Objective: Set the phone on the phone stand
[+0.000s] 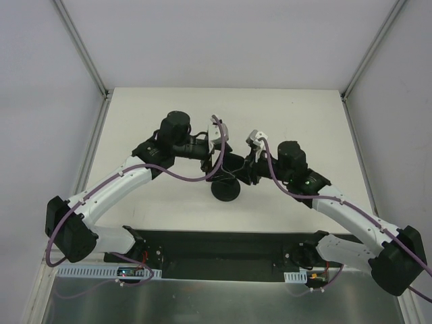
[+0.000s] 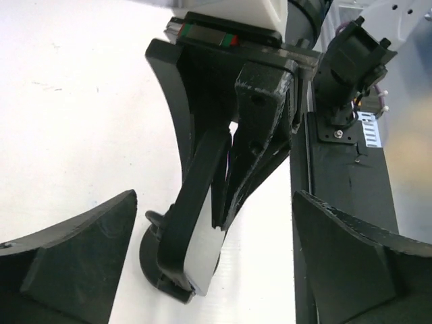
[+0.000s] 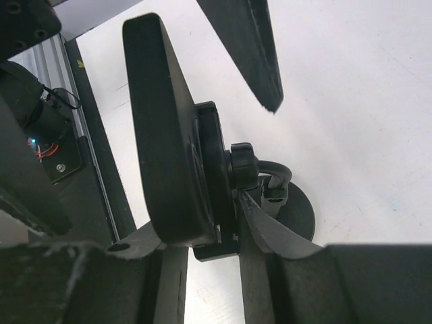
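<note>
The phone (image 3: pixel 158 128) stands on edge in the cradle (image 3: pixel 216 169) of the black phone stand, whose round disc base (image 3: pixel 300 212) rests on the white table. My right gripper (image 3: pixel 192 226) is shut around the phone and the back of the cradle. One finger (image 3: pixel 270 229) presses by the cradle's knob. In the left wrist view the phone's glossy face (image 2: pixel 202 253) shows above the disc base (image 2: pixel 150 260). My left gripper (image 2: pixel 214 196) is open, one finger on each side of the phone, touching nothing. In the top view the left gripper (image 1: pixel 219 154) and right gripper (image 1: pixel 251 169) meet over the base (image 1: pixel 225 191).
A black strip (image 1: pixel 216 246) runs along the table's near edge with the arm bases on it. It also shows in the left wrist view (image 2: pixel 344 175). White walls with metal rails (image 1: pixel 91 57) enclose the table. One left finger (image 3: pixel 246 54) hangs over the phone in the right wrist view.
</note>
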`<state>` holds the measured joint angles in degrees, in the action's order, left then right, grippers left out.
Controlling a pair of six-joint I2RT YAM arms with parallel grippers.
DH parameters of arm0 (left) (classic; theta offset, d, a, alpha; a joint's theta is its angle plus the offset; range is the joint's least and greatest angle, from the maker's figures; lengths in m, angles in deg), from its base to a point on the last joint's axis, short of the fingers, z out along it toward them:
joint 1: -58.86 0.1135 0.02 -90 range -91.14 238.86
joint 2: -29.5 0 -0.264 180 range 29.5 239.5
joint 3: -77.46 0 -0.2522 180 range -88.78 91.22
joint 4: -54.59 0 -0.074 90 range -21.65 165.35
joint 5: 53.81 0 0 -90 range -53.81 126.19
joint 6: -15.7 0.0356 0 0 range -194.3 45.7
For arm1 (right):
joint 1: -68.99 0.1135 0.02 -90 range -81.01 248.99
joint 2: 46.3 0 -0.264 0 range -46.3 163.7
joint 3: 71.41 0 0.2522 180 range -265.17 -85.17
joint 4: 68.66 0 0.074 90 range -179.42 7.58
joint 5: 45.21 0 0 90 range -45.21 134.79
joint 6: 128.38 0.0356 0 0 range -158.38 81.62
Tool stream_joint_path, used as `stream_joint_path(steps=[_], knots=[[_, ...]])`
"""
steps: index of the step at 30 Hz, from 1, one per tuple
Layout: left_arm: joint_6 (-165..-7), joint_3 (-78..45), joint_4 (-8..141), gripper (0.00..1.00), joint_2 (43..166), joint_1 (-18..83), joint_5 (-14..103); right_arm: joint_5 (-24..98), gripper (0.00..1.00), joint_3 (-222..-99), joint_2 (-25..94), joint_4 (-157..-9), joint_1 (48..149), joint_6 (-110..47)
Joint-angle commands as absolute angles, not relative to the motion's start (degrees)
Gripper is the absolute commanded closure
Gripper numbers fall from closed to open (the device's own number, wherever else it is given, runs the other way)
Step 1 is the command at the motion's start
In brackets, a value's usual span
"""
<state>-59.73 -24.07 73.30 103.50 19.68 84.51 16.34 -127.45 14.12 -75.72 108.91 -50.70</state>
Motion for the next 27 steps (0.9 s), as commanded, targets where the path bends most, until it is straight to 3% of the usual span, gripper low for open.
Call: stream_joint_path(steps=[1,6,7,9,10,12,13,14,17,19,20,21,25,27], knots=[[-69.5,-22.7,69.8,0.01,99.7,21.7,81.6,10.7,1.00,-127.2,13.8,-72.2,107.1,-48.0],[-77.3,-33.5,61.6,0.01,90.3,25.6,77.4,6.6,1.00,-126.1,13.1,-72.9,104.9,-48.8],[-78.3,-35.1,60.7,0.08,88.1,26.2,75.7,4.9,1.00,-126.1,13.1,-72.9,103.6,-48.8],[-82.9,-39.1,59.4,0.36,87.2,27.1,71.8,-0.4,1.00,-126.2,13.3,-72.9,102.3,-49.0],[-83.9,-40.7,58.3,0.40,87.3,28.3,74.3,-2.2,1.00,-126.3,13.5,-73.0,101.2,-49.0],[-85.7,-43.7,56.7,0.33,87.9,28.5,76.2,-6.1,1.00,-126.7,13.8,-72.9,100.1,-48.9],[-86.1,-44.0,56.1,0.17,89.1,28.5,77.8,-6.3,1.00,-126.7,13.9,-73.0,99.8,-49.0],[-86.2,-44.1,56.0,0.10,90.0,28.5,81.2,-6.4,1.00,-127.3,14.0,-74.1,99.8,-49.2],[-86.7,-44.6,52.9,0.05,94.8,28.4,88.7,-7.4,1.00,-127.9,14.4,-75.0,99.2,-49.8],[-87.0,-42.9,53.7,0.12,99.2,28.4,91.1,-7.9,1.00,-128.1,14.4,-75.0,99.0,-49.8],[-86.4,-41.9,55.2,0.29,100.4,28.5,91.5,-8.2,1.00,-128.3,14.4,-75.0,98.9,-49.6],[-86.1,-40.4,56.2,0.35,101.6,28.4,92.0,-8.6,1.00,-128.6,14.5,-75.0,99.0,-49.7],[-84.9,-40.4,55.8,0.39,103.6,27.7,95.0,-7.9,1.00,-129.0,15.0,-75.0,98.6,-49.7],[-84.5,-40.9,55.8,0.47,103.9,26.9,96.2,-7.7,1.00,-129.3,15.4,-75.0,98.4,-49.5]])
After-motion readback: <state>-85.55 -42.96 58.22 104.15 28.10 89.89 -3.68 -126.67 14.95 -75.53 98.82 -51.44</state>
